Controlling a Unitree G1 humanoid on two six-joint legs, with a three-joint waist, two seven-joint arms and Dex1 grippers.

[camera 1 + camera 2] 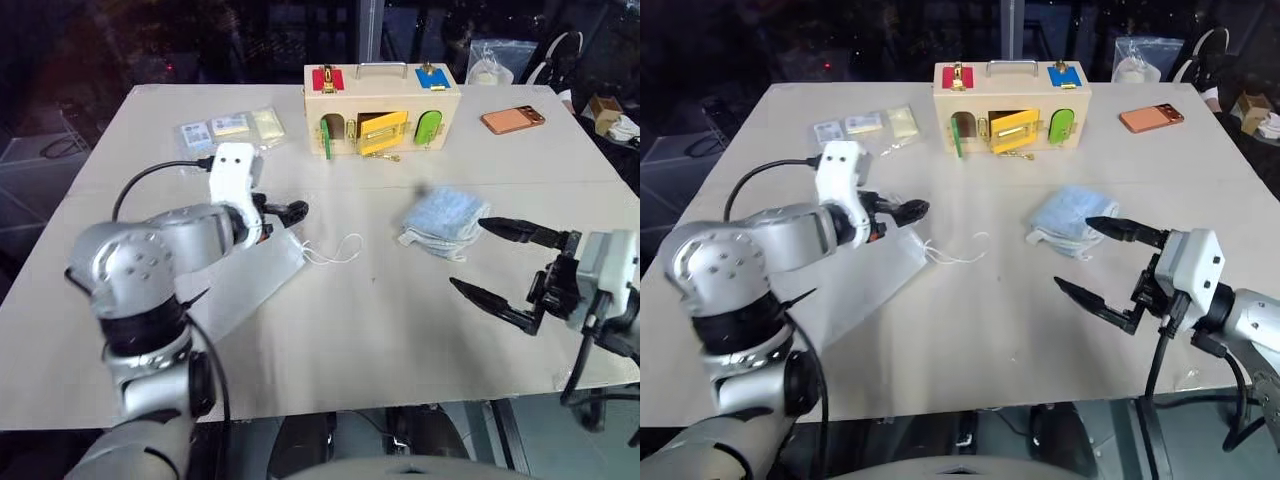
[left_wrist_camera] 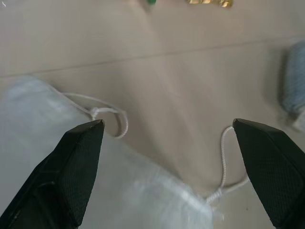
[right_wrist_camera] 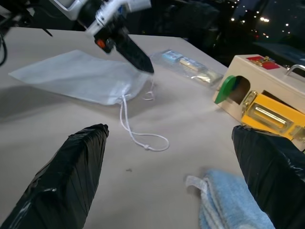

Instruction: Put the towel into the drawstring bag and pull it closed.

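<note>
Bench [image 1: 380,330] surface lay bare and wide on my side of the wooden latch box [image 1: 382,108], which stood near the far edge. Between that box and me, the blue towel [image 1: 440,222] sat folded toward my right, well apart from the drawstring bag [image 3: 78,76], which lay flat toward my left with its mouth and cord loops [image 1: 335,252] facing the towel. Open room separated the two. My left hand [image 2: 167,143] hovered over the bag's mouth, fingers spread wide, gripping nothing. My right hand [image 1: 490,262] hung just beside the towel on my side of it, fingers equally wide, holding nothing. A phone [image 1: 512,119] lay right of the box, clear packets [image 1: 230,127] left of it.
</note>
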